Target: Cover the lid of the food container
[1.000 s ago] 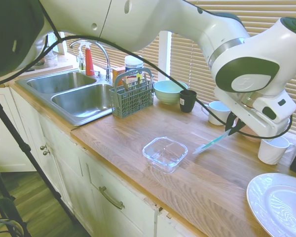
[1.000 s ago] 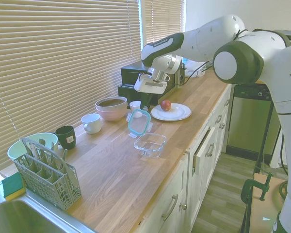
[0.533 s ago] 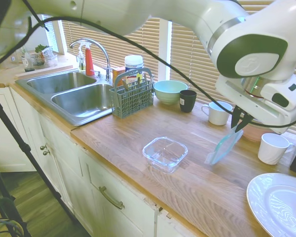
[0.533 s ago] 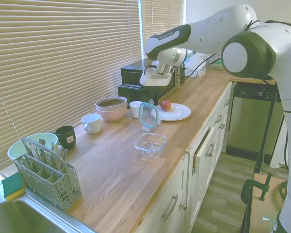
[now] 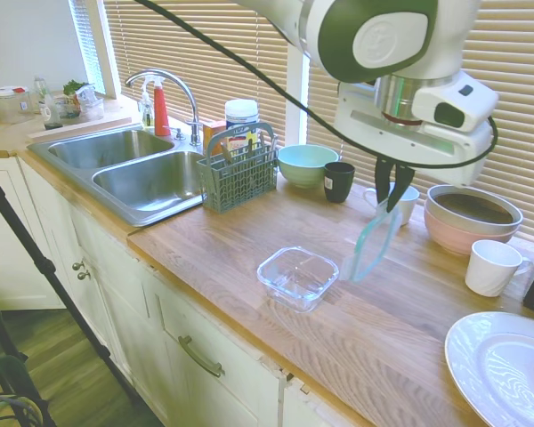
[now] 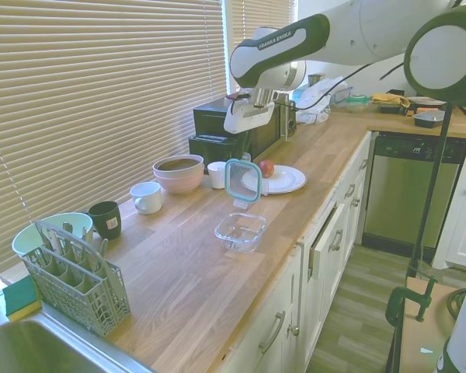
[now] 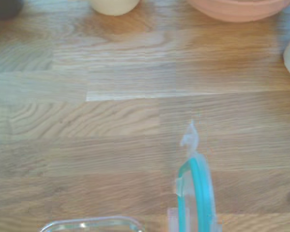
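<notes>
Fingers (image 5: 391, 197) pinch the lid's (image 5: 375, 244) top edge; it hangs on edge beside the food container (image 5: 297, 277).

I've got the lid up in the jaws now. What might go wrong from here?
The lid hangs nearly on edge, pinched by its top rim only; it may swing or slip out. It is beside the food container, not over it, and must be tilted flat, or an edge may strike the rim and shove the container toward the counter edge.

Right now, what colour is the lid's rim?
Teal, around a clear panel; the lid shows it best in the second exterior view.
</notes>
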